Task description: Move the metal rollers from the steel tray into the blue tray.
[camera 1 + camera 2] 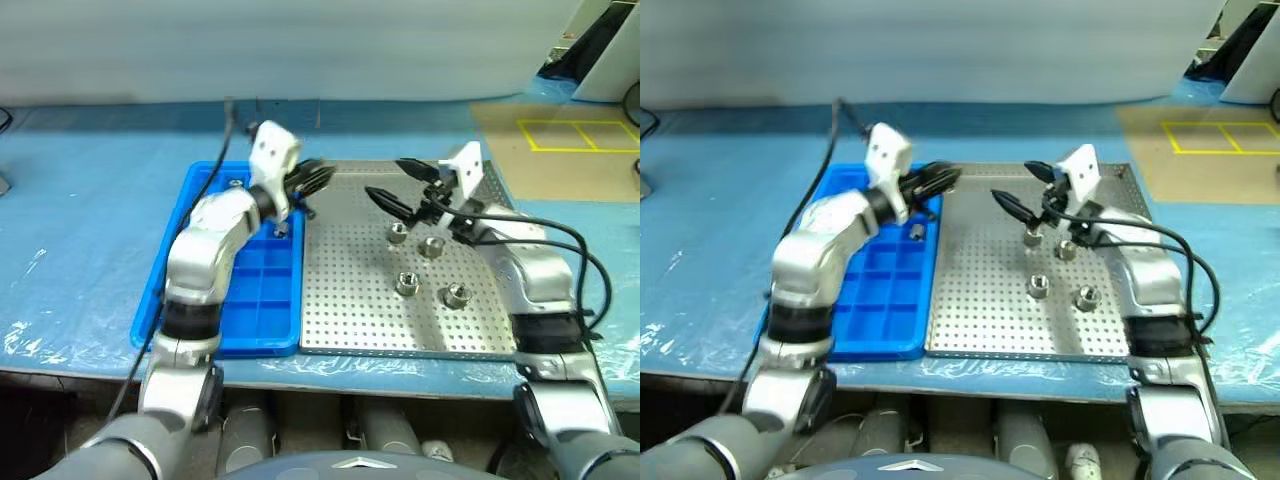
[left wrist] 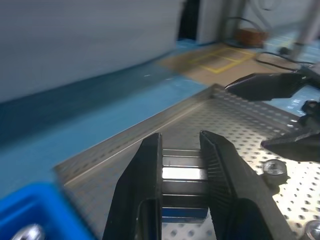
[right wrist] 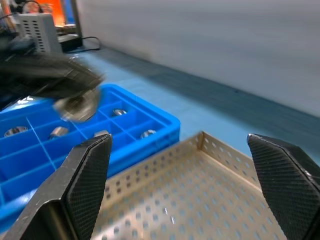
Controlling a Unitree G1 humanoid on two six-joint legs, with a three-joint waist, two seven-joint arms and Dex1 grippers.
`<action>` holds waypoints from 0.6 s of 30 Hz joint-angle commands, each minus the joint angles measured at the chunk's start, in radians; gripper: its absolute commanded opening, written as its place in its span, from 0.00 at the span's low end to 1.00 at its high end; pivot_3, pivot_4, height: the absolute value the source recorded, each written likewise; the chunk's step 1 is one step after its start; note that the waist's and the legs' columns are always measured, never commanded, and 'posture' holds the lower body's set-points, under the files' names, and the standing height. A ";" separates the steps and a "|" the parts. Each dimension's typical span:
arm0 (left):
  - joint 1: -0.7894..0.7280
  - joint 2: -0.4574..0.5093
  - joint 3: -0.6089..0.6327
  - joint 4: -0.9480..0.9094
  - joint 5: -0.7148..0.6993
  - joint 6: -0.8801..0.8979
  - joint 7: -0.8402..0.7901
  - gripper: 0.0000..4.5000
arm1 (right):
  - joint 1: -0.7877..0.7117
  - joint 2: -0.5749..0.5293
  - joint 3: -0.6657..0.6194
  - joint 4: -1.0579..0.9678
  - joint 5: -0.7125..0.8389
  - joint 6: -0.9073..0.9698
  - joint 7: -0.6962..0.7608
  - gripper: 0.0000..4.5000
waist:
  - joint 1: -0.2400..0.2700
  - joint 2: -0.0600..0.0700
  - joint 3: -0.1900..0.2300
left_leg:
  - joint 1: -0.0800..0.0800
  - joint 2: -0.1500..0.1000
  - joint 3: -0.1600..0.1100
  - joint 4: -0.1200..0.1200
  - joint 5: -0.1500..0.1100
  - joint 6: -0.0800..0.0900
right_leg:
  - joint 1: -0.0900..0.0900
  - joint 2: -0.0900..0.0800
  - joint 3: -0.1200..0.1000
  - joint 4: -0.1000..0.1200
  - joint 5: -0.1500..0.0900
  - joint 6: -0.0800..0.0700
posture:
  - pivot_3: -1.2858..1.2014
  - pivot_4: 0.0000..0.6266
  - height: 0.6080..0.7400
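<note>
Gripping roller (image 2: 182,172), left gripper (image 1: 322,178) over steel tray (image 1: 340,330) edge; right gripper (image 1: 400,186) spread wide nearby.

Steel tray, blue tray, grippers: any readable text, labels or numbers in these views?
None readable.
Steel tray: no markings, only perforations.
Blue tray: no label visible.
Yellow floor marking: plain lines, no text.
Grey box in the right wrist view: a dotted panel, too blurred to read.
</note>
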 commanded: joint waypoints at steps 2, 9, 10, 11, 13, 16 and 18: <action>0.133 -0.021 0.074 -0.335 0.025 0.100 0.185 0.18 | -0.142 0.081 0.054 0.188 -0.012 -0.116 0.129 1.00 | 0.053 -0.003 0.002 | -0.005 0.001 -0.001 0.001 0.001 0.000 | -0.005 0.000 -0.001 0.002 0.000 0.000 | 0.64 0.24 1.00; 0.533 0.050 0.048 -0.650 0.084 0.145 0.307 0.18 | -0.320 0.205 0.091 0.508 -0.054 -0.260 0.270 1.00 | 0.163 -0.004 0.003 | -0.012 0.000 -0.003 0.005 -0.001 0.004 | -0.007 0.000 -0.002 0.000 -0.001 -0.001 | 0.72 0.24 1.00; 0.592 0.052 0.038 -0.655 0.078 0.111 0.320 0.18 | -0.332 0.214 0.092 0.540 -0.062 -0.280 0.281 1.00 | 0.173 -0.005 0.003 | -0.012 0.000 -0.003 0.005 -0.001 0.004 | -0.007 -0.001 -0.002 0.000 -0.001 -0.001 | 0.72 0.24 1.00; 0.671 0.029 0.038 -0.657 0.055 0.068 0.343 0.18 | -0.344 0.225 0.095 0.572 -0.074 -0.304 0.291 1.00 | 0.185 -0.004 0.003 | -0.012 0.000 -0.003 0.006 -0.001 0.004 | -0.007 -0.001 -0.002 0.000 -0.001 -0.001 | 0.73 0.24 1.00; 0.833 0.036 0.014 -0.657 0.053 -0.001 0.359 0.18 | -0.367 0.247 0.089 0.623 -0.079 -0.330 0.308 1.00 | 0.201 -0.004 0.004 | -0.012 0.000 -0.003 0.006 -0.001 0.003 | -0.006 -0.001 -0.002 0.000 -0.001 -0.001 | 0.74 0.24 1.00; 0.905 0.039 0.011 -0.657 0.052 -0.052 0.379 0.18 | -0.386 0.275 0.081 0.662 -0.084 -0.351 0.319 1.00 | 0.228 0.000 0.006 | -0.006 0.000 -0.004 0.005 -0.003 -0.001 | -0.001 -0.001 -0.001 0.000 -0.001 -0.001 | 0.74 0.24 1.00; 0.869 0.040 0.015 -0.657 0.048 -0.049 0.394 0.18 | -0.378 0.284 0.083 0.661 -0.087 -0.358 0.331 1.00 | 0.245 0.002 0.008 | 0.000 0.000 -0.004 0.000 -0.001 -0.005 | 0.002 -0.001 -0.001 0.001 -0.001 -0.001 | 0.74 0.24 1.00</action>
